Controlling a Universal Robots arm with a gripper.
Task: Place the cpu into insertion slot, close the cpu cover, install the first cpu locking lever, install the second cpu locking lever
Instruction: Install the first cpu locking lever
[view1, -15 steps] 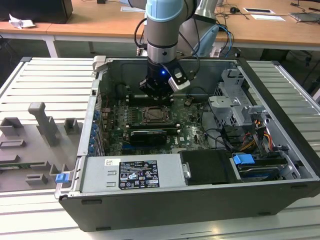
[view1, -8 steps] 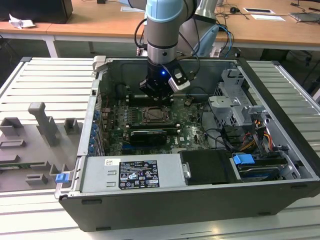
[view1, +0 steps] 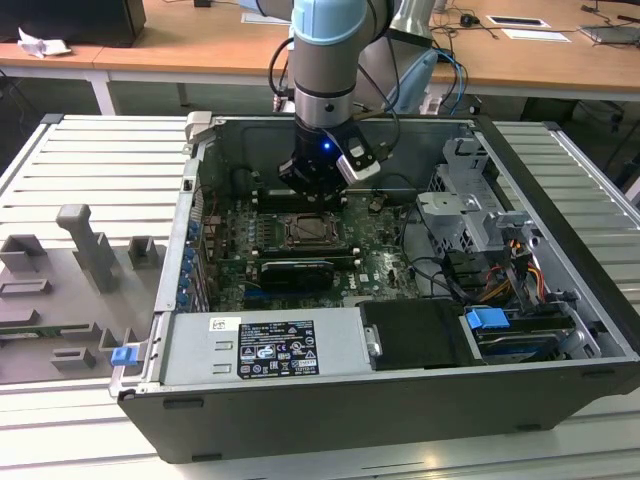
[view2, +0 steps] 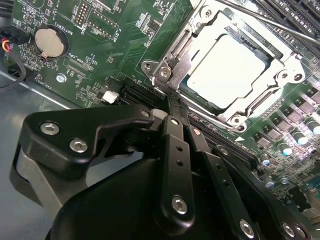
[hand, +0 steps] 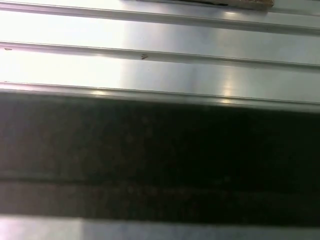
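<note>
The cpu (view2: 232, 70) sits in the insertion slot (view2: 280, 42) under the closed cpu cover (view2: 200, 35); the hand (view2: 170, 100) is pinched narrow, and I cannot tell whether it holds anything.

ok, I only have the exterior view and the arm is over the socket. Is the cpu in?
Observer: Yes. In the second wrist view the cpu lies flat in the insertion slot.
Operator: Cover?
Observer: The cpu cover is down, and its frame sits around the chip's pale top.
Operator: Gripper?
Observer: The gripper is shut, with its tip right beside one corner of the slot. I cannot tell whether it grips anything.
</note>
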